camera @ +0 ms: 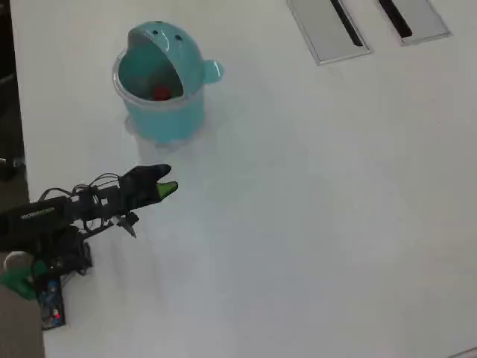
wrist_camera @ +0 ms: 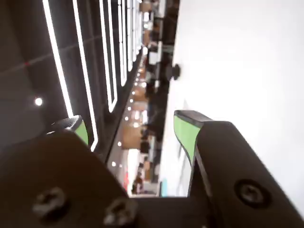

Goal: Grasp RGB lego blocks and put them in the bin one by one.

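The light-teal bin stands at the upper left of the white table in the overhead view, its domed lid tipped back. A red block lies inside it. No yellow-green or blue block shows in either view. My gripper hovers just below the bin, pointing right. In the wrist view the gripper has its green-padded jaws partly open with nothing between them; that camera looks out past the table at the room.
Two grey panels with black slots lie at the table's top right. The arm's base and cables sit at the left edge. The white tabletop spreads to the right.
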